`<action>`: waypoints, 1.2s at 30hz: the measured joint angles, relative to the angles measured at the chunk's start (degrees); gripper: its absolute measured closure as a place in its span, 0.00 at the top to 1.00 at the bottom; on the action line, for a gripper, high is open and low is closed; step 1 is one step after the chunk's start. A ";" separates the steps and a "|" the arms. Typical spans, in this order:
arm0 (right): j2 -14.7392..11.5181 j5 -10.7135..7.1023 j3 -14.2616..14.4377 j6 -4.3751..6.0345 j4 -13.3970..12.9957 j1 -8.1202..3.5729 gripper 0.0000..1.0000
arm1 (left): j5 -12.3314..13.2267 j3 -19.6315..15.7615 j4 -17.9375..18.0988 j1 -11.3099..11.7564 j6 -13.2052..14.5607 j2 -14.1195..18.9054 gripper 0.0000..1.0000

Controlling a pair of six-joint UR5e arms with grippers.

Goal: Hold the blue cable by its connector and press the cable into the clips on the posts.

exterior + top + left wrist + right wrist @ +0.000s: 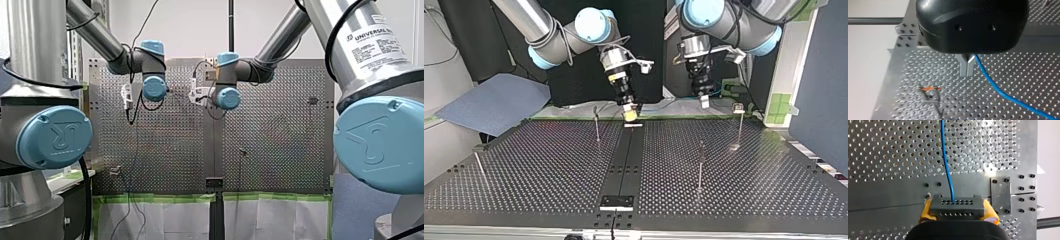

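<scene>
In the right wrist view my right gripper [957, 207] is shut, its yellow pads [925, 210] clamped on the sides of a grey connector block [957, 202] with rows of holes. The blue cable [946, 162] leaves the block and runs ahead over the perforated table. In the top view this gripper [630, 114] hangs over the table's far edge, near the middle. My left gripper [966, 73] has its metal fingers pressed together. The blue cable [995, 86] comes out beside their base and trails away over the table. In the top view this gripper [704, 101] hangs further right.
Thin posts stand on the table in the top view: one [596, 122] near my right gripper, one [700, 165] in the right half, one [739, 122] at the far right, one [478, 162] at the left. An orange-tipped post [928, 89] lies below my left gripper.
</scene>
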 joint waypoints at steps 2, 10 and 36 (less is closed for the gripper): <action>0.00 0.00 -0.48 0.18 0.36 0.08 0.00 | -0.05 0.29 0.02 0.20 0.28 -0.05 0.00; 0.02 -0.09 -2.86 0.32 1.93 0.36 0.00 | -1.05 1.34 -0.72 1.30 1.91 2.38 0.00; 3.99 -0.34 -8.61 3.09 4.91 -0.79 0.00 | 4.20 5.30 -1.16 3.56 -0.80 -1.91 0.00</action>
